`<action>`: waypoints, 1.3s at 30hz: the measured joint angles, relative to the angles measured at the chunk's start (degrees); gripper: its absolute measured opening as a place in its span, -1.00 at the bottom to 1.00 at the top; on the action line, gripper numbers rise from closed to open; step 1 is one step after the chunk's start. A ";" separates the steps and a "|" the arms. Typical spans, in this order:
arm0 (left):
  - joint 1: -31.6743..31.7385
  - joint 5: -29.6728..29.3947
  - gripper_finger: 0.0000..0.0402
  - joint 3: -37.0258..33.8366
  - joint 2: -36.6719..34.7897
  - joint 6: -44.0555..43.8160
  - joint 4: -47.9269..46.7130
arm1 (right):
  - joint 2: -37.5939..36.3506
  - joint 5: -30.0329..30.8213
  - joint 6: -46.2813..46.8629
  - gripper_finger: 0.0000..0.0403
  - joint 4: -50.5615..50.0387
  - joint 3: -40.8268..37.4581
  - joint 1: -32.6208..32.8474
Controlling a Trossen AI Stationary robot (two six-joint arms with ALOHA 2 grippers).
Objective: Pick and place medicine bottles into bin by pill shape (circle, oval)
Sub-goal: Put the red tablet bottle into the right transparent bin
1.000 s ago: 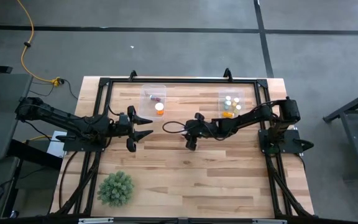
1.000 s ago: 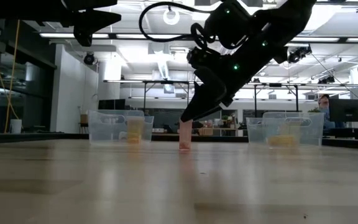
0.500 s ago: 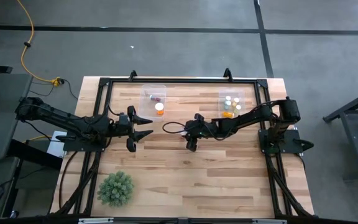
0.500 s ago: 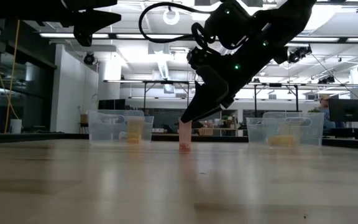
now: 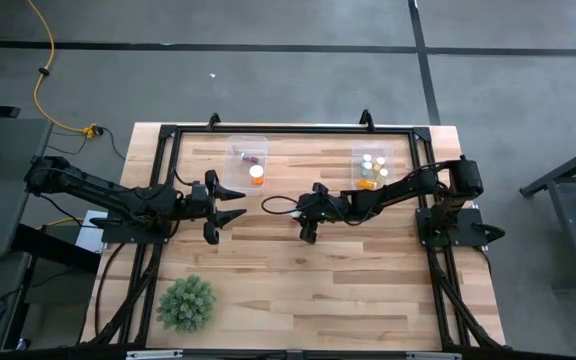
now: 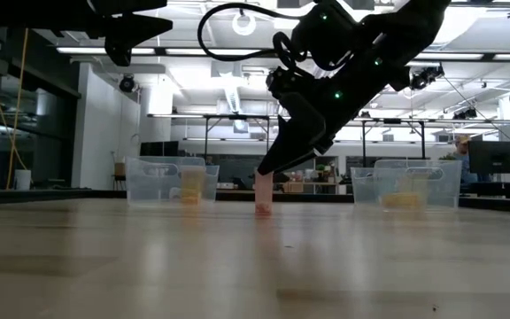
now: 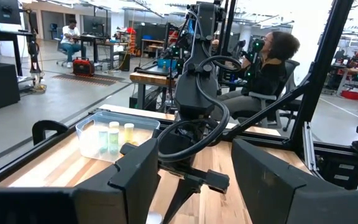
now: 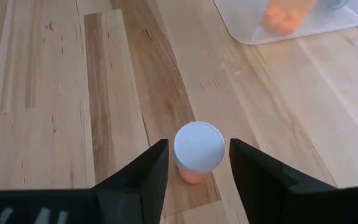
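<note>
From above, the right gripper (image 5: 309, 236) reaches to mid-table, its bottle hidden beneath it; the left gripper (image 5: 225, 209) waits just beside the left bin (image 5: 247, 143), jaws spread, holding nothing.

At table height, a small orange bottle (image 6: 262, 196) stands upright between the right fingers.

From the right wrist, the white cap (image 8: 198, 148) sits centred between the fingers (image 8: 143, 175), small gaps either side: not yet gripped. I'd squeeze evenly, low on the body, and lift straight so it doesn't tip.

Bright overhd lights w/ glare — low view backlit, foreground blurry.
</note>
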 joint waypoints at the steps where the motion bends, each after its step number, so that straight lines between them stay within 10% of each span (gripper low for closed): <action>1: -0.01 0.00 -0.02 0.00 0.00 0.01 0.00 | 0.00 0.00 0.00 -0.25 0.00 0.00 0.00; 23: -0.02 -0.02 -0.02 0.00 0.02 0.02 -1.40 | -4.83 0.62 -7.52 -0.51 -3.38 -0.09 1.32; 39: 0.00 -0.02 -0.02 -0.02 0.04 -0.56 -2.24 | -33.03 28.74 2.02 -0.51 -8.10 -20.36 3.85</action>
